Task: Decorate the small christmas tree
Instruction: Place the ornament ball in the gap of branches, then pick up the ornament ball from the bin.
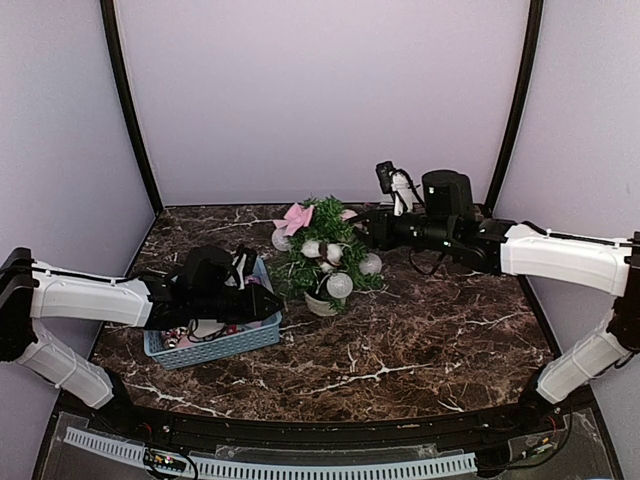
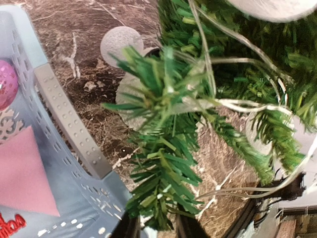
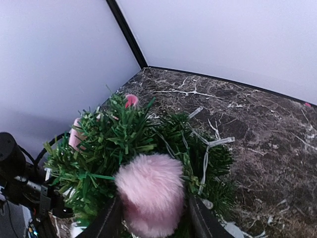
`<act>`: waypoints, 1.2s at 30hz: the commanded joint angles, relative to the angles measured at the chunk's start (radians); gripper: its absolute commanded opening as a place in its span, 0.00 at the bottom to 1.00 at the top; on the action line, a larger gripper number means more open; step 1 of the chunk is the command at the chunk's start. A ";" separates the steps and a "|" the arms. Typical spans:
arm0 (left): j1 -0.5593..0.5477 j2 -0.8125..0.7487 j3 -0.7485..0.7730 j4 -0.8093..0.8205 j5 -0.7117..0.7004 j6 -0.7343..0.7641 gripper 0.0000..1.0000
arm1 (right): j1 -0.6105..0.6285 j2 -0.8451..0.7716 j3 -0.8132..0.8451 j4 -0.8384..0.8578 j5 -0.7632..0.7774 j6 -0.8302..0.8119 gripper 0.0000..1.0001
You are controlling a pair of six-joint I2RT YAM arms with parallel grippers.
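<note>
The small christmas tree (image 1: 325, 255) stands mid-table in a white pot (image 1: 320, 305), hung with white balls (image 1: 340, 285) and a pink bow (image 1: 294, 217). My left gripper (image 1: 272, 295) reaches over the blue basket (image 1: 215, 345) to the tree's left side. In the left wrist view its jaws stand a little apart, open, with a low branch tip (image 2: 163, 173) lying between them (image 2: 158, 230). My right gripper (image 1: 356, 222) is at the treetop. Its open fingers flank a fluffy pink pompom (image 3: 151, 191) that rests on the upper branches (image 3: 114, 139) and fills the gap (image 3: 153, 215).
The basket's rim (image 2: 64, 114) lies just left of the tree and holds a pink ball (image 2: 5, 82) and pink paper ornaments. A clear light string (image 2: 237, 104) winds through the branches, seen again as white wire (image 3: 205, 153). Flat walls close the back.
</note>
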 commanded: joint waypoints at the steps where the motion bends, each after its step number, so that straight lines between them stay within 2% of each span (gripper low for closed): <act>1: 0.006 -0.095 0.018 -0.070 -0.049 0.014 0.29 | -0.017 -0.096 -0.020 0.003 0.058 0.013 0.52; 7: 0.009 -0.220 -0.021 -0.170 -0.113 -0.001 0.56 | -0.041 -0.150 -0.066 0.010 0.100 0.035 0.62; 14: 0.015 -0.428 -0.030 -0.490 -0.291 -0.017 0.74 | -0.043 -0.224 -0.114 0.043 0.141 0.058 0.74; 17: 0.080 -0.521 -0.048 -0.581 -0.305 -0.037 0.74 | -0.043 -0.240 -0.131 0.056 0.141 0.072 0.76; 20: 0.201 -0.547 -0.089 -0.617 -0.211 -0.030 0.74 | -0.043 -0.244 -0.142 0.062 0.141 0.088 0.76; 26: 0.365 -0.435 -0.104 -0.581 -0.095 0.089 0.69 | -0.043 -0.253 -0.160 0.058 0.153 0.101 0.78; 32: 0.429 -0.284 -0.059 -0.564 -0.101 0.176 0.53 | -0.043 -0.273 -0.178 0.046 0.178 0.115 0.78; 36: 0.430 -0.256 -0.045 -0.594 -0.117 0.185 0.50 | -0.043 -0.274 -0.187 0.037 0.186 0.121 0.78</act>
